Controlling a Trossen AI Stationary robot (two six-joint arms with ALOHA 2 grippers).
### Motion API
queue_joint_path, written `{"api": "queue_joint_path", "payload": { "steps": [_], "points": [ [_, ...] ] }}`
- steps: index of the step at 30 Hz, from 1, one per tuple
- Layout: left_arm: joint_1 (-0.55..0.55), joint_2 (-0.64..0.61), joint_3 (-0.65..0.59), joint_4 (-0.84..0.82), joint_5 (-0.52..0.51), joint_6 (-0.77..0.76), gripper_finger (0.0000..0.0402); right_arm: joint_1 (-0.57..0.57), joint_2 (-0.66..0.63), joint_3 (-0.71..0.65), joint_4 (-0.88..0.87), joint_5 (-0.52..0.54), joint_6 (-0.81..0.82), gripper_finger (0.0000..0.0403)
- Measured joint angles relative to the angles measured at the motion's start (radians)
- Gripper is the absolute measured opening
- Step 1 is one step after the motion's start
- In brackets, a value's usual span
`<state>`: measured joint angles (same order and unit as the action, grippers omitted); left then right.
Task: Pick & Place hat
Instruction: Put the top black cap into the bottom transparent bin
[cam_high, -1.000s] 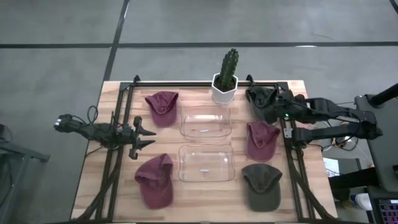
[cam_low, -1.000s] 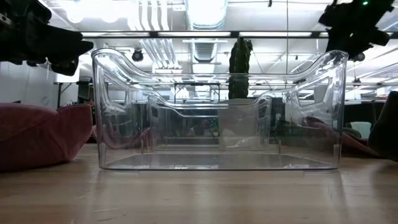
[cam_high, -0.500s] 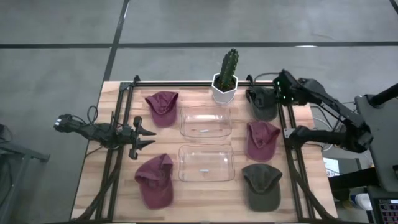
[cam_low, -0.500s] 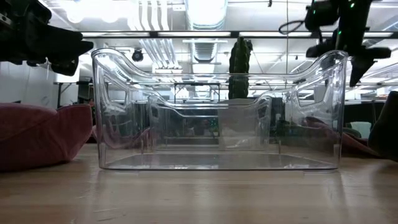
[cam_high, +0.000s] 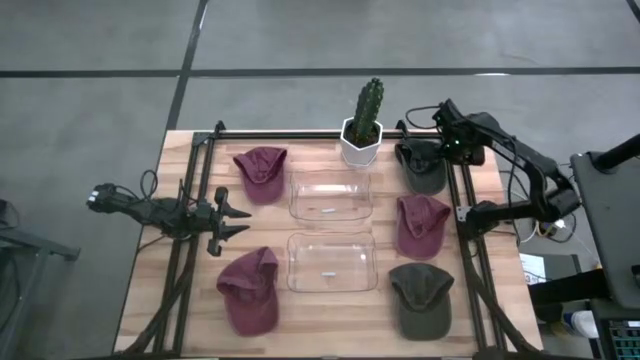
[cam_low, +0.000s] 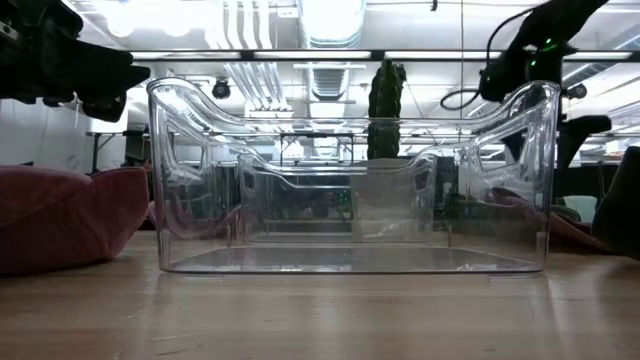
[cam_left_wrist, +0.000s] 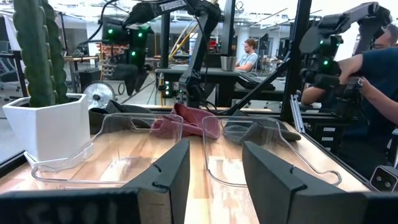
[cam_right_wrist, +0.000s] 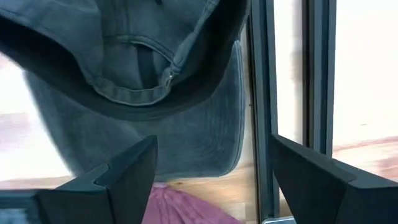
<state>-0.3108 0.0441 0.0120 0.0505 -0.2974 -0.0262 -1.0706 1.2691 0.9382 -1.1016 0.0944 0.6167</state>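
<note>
Five hats lie on the surface around two clear bins. Left gripper (cam_high: 228, 218) waits at the left edge, jaws apart. Right gripper (cam_high: 447, 128) hovers over the far dark hat (cam_high: 422, 166), jaws apart; it should descend squarely onto the crown, avoiding the frame rail (cam_right_wrist: 264, 106).

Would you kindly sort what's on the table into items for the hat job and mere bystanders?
Job items: dark hat beneath the open right tool; other hats, e.g. maroon hat; clear bins.

Bystanders: potted cactus; left tool, open, waiting at table's left edge.
</note>
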Motion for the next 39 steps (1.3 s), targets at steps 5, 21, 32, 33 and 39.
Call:
{"api": "queue_joint_path", "payload": {
  "steps": [5,21,32,33,39],
  "points": [
    [0.000,0.000,0.000,0.000,0.000,0.000,0.0140,-0.002,0.080,0.000,0.041,0.010,-0.001,0.0304],
    [0.000,0.000,0.000,0.000,0.000,0.000,0.0140,-0.014,0.133,-0.010,0.059,0.013,0.127,0.0304],
    [0.000,0.000,0.000,0.000,0.000,0.000,0.0140,-0.014,0.134,-0.092,0.089,0.010,0.250,0.0304],
    [0.000,0.000,0.000,0.000,0.000,0.000,0.0140,-0.014,0.134,-0.109,0.100,0.008,0.260,0.0304],
    [0.000,0.000,0.000,0.000,0.000,0.000,0.0140,-0.014,0.134,-0.187,0.180,-0.024,0.267,0.0300]
  ]
}}
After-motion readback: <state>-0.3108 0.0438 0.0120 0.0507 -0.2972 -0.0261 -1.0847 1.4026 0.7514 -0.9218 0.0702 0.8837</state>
